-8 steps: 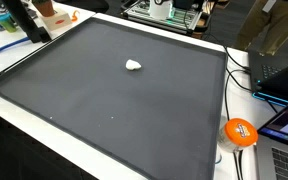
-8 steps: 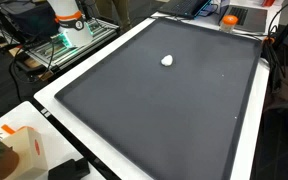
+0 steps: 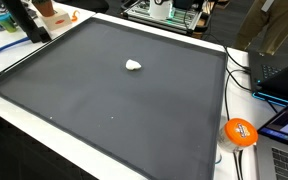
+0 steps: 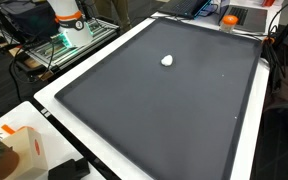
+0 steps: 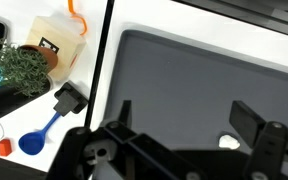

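Orange-lidded jar (image 3: 239, 132), potted plant (image 5: 22, 68), blue scoop (image 5: 39, 137)

1. Mat (image 3: 104, 100): uniform dark grey with no pattern, in both exterior views and the wrist view.
2. Surround (image 5: 184, 20) bordering the mat: plain white.
3. Small lump (image 3: 133, 66) on the mat: white, with no markings discernible.
4. Jar lid (image 3: 240, 132): bright orange with a white marking; its detail is too small to read.
5. Gripper (image 5: 184, 115): black with silver-grey metal parts.
6. Box (image 5: 59, 42): pale tan, bearing a black-and-white square-patterned label.
7. Plant (image 5: 22, 68): green foliage with bluish tints.
8. Scoop (image 5: 39, 135): solid blue.
9. Small piece (image 5: 4, 147) beside the scoop: orange-red.
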You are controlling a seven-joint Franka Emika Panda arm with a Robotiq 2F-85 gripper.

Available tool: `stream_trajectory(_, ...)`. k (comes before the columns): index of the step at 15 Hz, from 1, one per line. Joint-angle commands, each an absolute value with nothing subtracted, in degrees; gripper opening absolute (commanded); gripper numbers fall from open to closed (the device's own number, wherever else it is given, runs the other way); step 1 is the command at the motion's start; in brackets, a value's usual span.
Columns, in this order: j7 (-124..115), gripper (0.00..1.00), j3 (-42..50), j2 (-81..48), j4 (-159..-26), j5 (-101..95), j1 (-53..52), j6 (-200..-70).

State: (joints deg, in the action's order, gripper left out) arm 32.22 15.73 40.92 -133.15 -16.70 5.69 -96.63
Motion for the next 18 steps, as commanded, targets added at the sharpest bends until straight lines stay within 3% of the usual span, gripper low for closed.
stream_trajectory(1,31.9,1.0,16.1,41.0,-132.9,-17.0,5.1,-96.4)
stream_trajectory(5,30.2,1.0,15.4,41.6,-133.8,-14.9,4.3,-97.1)
stream_trajectory(12,14.6,1.0,4.2,43.1,-137.7,-9.3,0.5,-99.3)
stream_trajectory(18,7.7,1.0,-1.1,34.5,-139.0,-3.5,-4.5,-113.6)
